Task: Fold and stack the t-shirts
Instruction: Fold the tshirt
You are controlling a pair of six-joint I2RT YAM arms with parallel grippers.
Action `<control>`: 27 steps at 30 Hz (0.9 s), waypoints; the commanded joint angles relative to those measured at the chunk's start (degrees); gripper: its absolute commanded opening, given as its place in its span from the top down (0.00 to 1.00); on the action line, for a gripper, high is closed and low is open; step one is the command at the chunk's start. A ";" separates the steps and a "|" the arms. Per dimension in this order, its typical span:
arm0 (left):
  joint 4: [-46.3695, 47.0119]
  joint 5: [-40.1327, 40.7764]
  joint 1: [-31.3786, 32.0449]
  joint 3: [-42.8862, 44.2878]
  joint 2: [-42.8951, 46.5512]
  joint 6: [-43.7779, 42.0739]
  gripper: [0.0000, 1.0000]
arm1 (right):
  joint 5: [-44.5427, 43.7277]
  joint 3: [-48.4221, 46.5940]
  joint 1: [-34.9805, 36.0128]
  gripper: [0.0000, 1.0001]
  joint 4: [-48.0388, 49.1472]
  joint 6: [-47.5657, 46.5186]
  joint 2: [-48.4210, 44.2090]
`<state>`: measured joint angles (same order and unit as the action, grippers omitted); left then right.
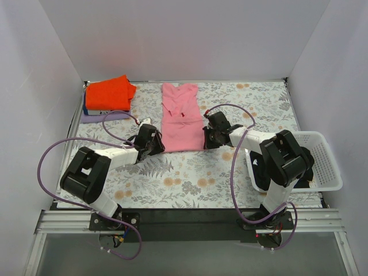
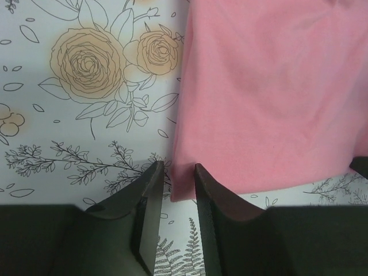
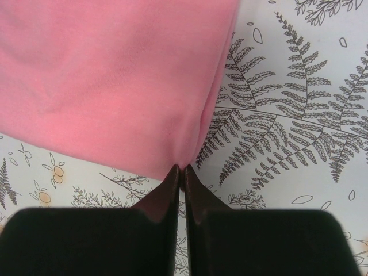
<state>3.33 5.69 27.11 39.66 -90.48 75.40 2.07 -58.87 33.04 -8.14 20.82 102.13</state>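
Observation:
A light pink t-shirt (image 1: 179,118) lies flat and narrow in the middle of the table, neck at the far end. My left gripper (image 1: 154,141) is at its near left corner. In the left wrist view the gripper (image 2: 179,167) is open by a narrow gap, and the corner of the pink cloth (image 2: 270,98) lies between the tips. My right gripper (image 1: 207,138) is at the near right corner. In the right wrist view it (image 3: 181,168) is shut on the corner of the pink t-shirt (image 3: 115,80). A folded orange-red t-shirt (image 1: 109,93) sits at the far left.
The orange-red shirt rests on a purple folded garment (image 1: 95,118) by the left wall. A white mesh basket (image 1: 329,167) stands at the right edge, beside the right arm. The table has a floral cloth (image 1: 190,172), and white walls close in three sides.

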 commanded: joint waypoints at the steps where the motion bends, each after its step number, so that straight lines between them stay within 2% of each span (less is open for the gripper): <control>1: -1.57 -0.60 -0.13 -1.34 1.71 -1.04 0.74 | -0.04 1.57 0.63 0.91 -2.14 -0.08 -0.09; 17: -2.89 -2.70 0.31 -3.10 1.62 0.63 0.82 | -0.04 1.22 0.63 0.92 -2.41 -0.25 -0.26; 21: -2.81 -2.88 0.83 -3.62 1.36 1.16 0.88 | -0.13 1.13 0.63 0.92 -2.58 -0.16 -0.26; 24: -2.63 -2.53 0.84 -3.80 1.18 0.98 0.98 | -0.13 1.30 0.80 0.93 -2.58 -0.25 -0.61; 27: -2.19 -3.32 0.84 -3.63 1.18 0.46 1.00 | -0.39 1.39 0.98 0.99 -2.67 -0.43 -1.05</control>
<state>4.25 3.64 27.49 37.34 -89.52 76.71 1.91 -58.70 33.12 -7.88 20.78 102.00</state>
